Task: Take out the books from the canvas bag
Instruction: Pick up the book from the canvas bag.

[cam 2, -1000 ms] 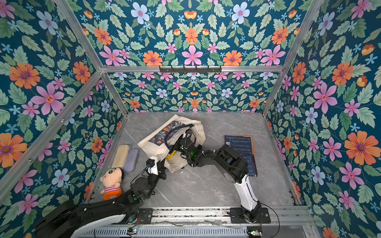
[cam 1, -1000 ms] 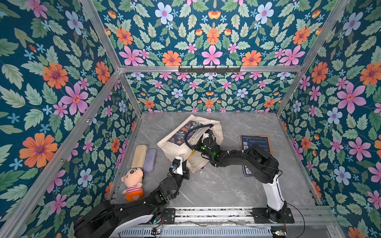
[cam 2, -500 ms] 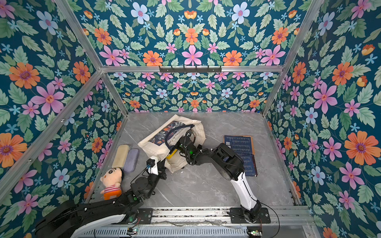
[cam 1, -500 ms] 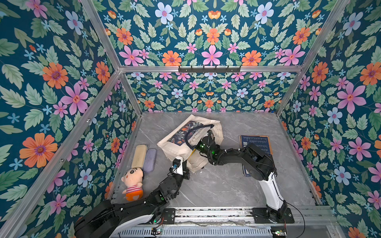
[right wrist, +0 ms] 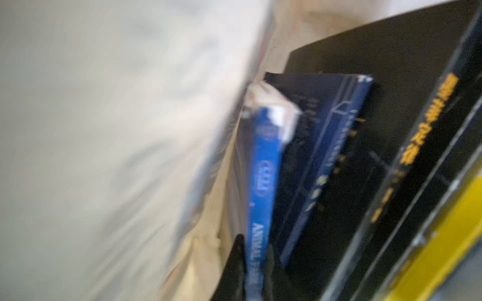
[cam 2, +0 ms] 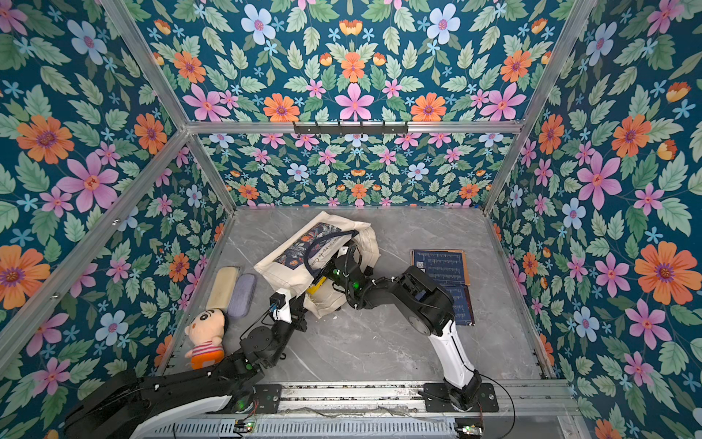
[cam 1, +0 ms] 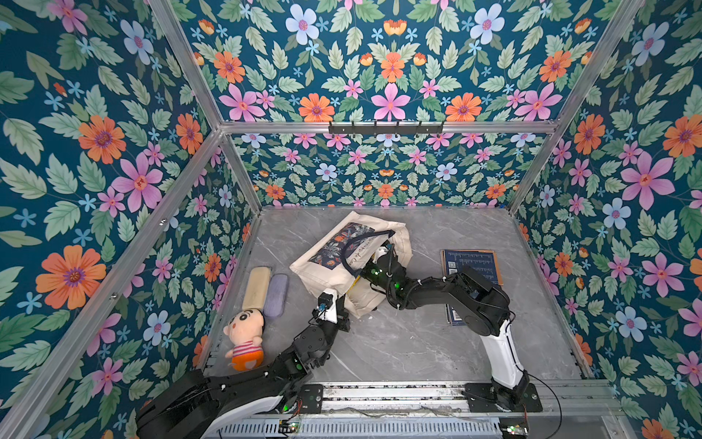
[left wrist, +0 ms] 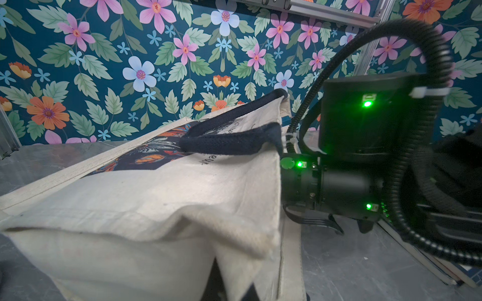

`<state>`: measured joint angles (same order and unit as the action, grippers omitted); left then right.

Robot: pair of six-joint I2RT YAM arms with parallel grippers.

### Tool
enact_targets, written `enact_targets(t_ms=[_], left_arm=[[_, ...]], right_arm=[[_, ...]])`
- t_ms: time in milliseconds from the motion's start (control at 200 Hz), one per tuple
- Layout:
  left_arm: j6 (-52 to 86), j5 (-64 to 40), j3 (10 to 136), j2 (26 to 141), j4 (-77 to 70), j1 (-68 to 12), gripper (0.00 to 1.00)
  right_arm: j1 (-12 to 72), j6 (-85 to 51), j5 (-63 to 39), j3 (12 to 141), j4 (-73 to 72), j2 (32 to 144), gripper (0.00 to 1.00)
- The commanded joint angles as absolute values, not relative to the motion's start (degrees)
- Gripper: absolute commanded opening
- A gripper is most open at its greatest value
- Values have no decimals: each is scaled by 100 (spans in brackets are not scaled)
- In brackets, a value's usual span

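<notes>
Change, right claw: the jaws, seen wide a second ago, have been brought together. The right claw (right wrist: 254, 242) is now clamped on the spine of the blue book (right wrist: 263, 182), lettered "ANIMAL FARM".
Change, elsewhere: the left arm, the canvas bag (cam 1: 330, 273) and the loose items are found where they were.
Right arm pose: the arm is bent at a raised elbow. The forearm is run low over the table (cam 1: 399, 342) into the bag's mouth. The claw is hidden by canvas in both top views.
Left arm pose: the arm is stretched low and forward. The left claw (cam 1: 340, 304) is closed on the bag's near corner, where the fabric is bunched.
Canvas bag: it is laid on its side around the right claw, with a dark handle looped above that wrist.
Books in bag: a navy book (right wrist: 326, 146) is seen just beside the gripped spine, and a black book (right wrist: 391, 130) with yellow lettering beyond it. This view is blurred.
Books out: dark blue books (cam 1: 471, 262) are laid flat well to the right of the right claw, partly under the elbow.
Other items: a plush doll (cam 1: 247, 334), a beige case (cam 1: 257, 281) and a lilac case (cam 1: 276, 290) are set to the outer side of the left claw, apart from it.
</notes>
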<state>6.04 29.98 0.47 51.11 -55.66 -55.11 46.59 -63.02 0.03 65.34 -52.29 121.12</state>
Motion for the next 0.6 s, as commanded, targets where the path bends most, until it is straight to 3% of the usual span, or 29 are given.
enact_targets(t_ms=[0, 235, 335, 465, 595], left_arm=[[578, 2962, 104, 5121, -5678, -5509, 0], [587, 2981, 114, 5129, -5651, -5510, 0], [589, 2992, 123, 5131, -5634, -5511, 0], [589, 2998, 123, 5140, -5634, -5511, 0], [589, 2982, 131, 5165, -5634, -5511, 0]], right_arm=[[4657, -6205, 82, 6214, -5702, 11812, 9], [4590, -6344, 35, 5819, -5758, 11637, 11], [4588, -6462, -17, 5794, -6019, 11799, 21], [4583, -6595, -92, 5882, -6373, 12059, 42], [4647, -6568, -104, 6008, -6404, 12165, 51]])
